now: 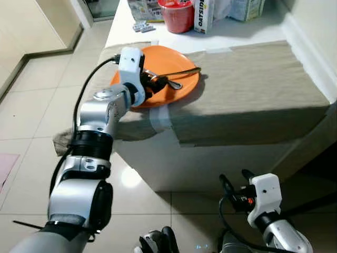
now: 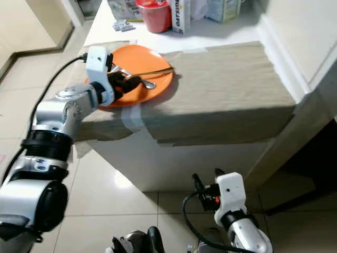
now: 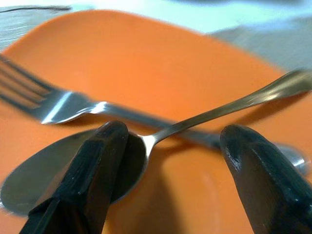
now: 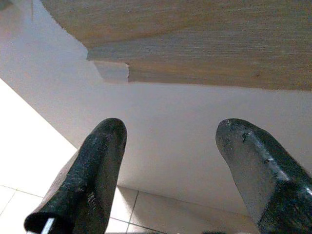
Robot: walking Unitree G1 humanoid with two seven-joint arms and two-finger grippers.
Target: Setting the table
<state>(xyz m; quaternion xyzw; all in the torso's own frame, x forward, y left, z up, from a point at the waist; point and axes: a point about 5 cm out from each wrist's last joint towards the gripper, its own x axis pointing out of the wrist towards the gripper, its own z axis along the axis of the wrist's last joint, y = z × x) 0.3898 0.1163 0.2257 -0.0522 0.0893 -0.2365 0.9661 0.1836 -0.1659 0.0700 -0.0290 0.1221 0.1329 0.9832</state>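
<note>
Left end effector is spread wide over the round orange plate, fingers straddling the silver metal spoon where its handle crosses the silver fork. You should drop lower and centre on the spoon neck before clamping, so you don't catch the fork too. Plate sits on the cloth-covered desk, near its edge. Right end effector hangs spread, idle, below the desk.

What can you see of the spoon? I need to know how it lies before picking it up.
The spoon looks like polished silver metal with a long thin handle. It lies on the orange plate, bowl toward the left hand, handle crossing over the fork and reaching the plate's far rim. The hand's open fingers straddle its neck.
</note>
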